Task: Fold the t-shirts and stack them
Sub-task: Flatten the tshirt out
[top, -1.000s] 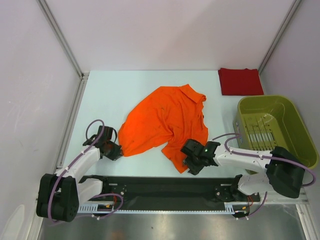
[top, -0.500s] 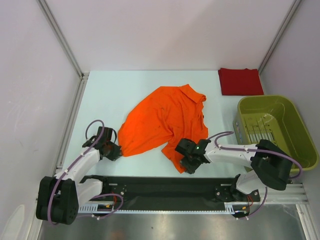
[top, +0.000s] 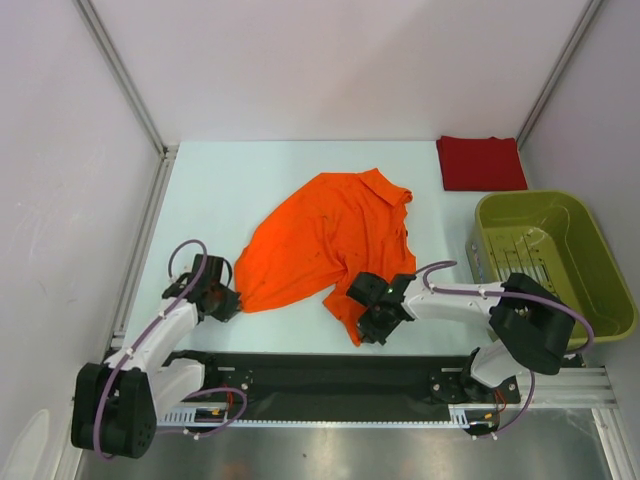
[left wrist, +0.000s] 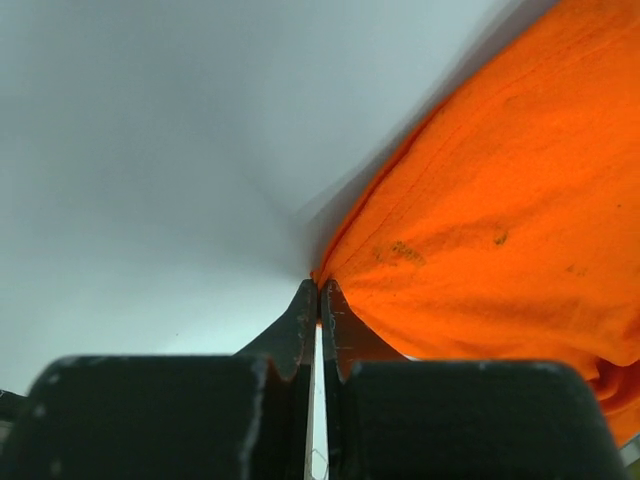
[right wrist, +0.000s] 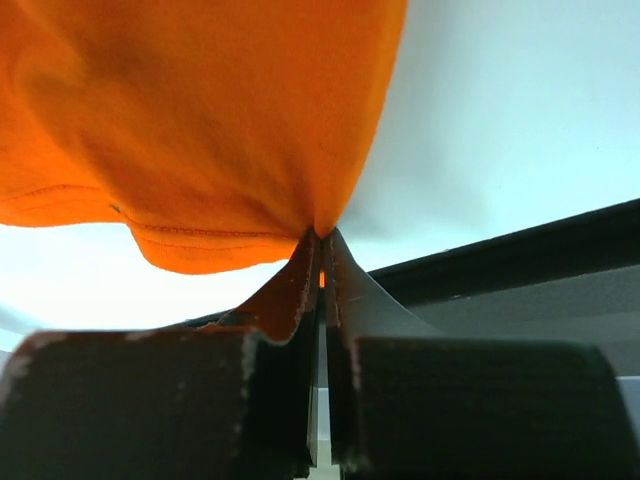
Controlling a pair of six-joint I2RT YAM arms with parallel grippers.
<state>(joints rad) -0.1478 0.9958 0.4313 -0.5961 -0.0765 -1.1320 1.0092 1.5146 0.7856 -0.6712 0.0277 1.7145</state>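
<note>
While left gripper [top: 231,301] and right gripper [top: 366,328] each clamp a thin edge of the crumpled orange t-shirt [top: 330,235] on the table [top: 215,190] | dark red t-shirt [top: 480,162] lies folded far right | risk: such a small bite may slip when pulled taut, leaving the shirt bunched

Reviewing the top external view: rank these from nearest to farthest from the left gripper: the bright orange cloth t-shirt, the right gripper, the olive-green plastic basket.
1. the bright orange cloth t-shirt: its near-left corner is pinched in the fingers of the left gripper.
2. the right gripper: off to the right, shut on the shirt's near edge.
3. the olive-green plastic basket: at the table's far right side.
</note>
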